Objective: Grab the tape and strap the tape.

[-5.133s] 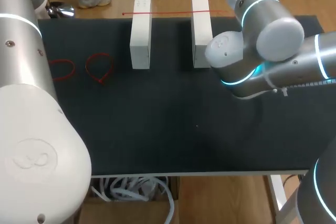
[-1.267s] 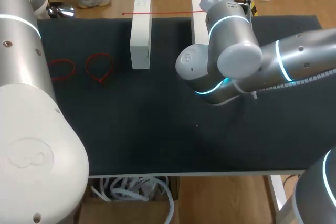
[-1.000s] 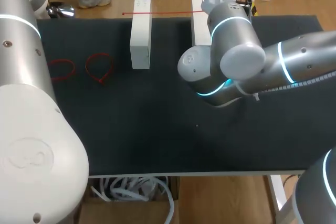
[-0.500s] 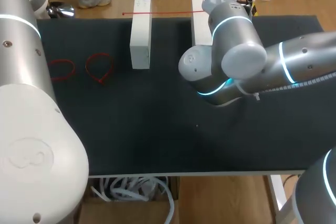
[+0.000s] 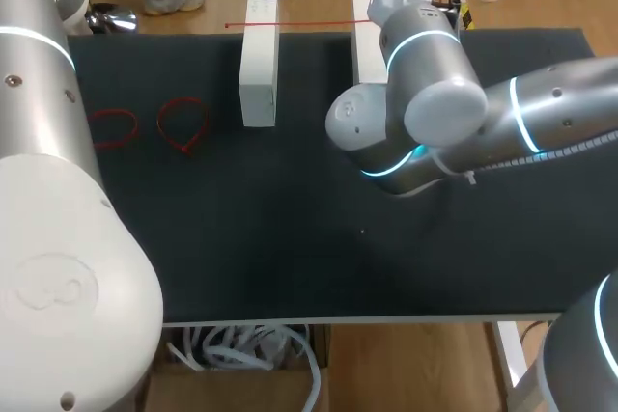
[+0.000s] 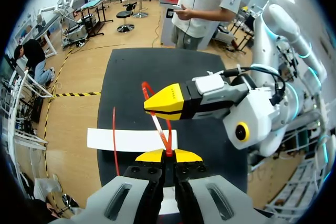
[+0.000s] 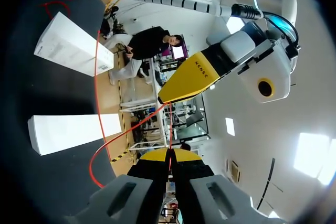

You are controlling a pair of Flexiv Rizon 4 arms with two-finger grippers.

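The left jaws and right jaws are each pressed together on the thin red zip tie [image 6: 159,129], looped just ahead of them above the table [image 6: 131,66]; an uneven pull could probably slip one end free.

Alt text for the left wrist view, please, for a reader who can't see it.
The left gripper is shut on a red tie, which runs up to the right gripper just ahead of it. Under them a white block lies on the black table, a red strand crossing it.
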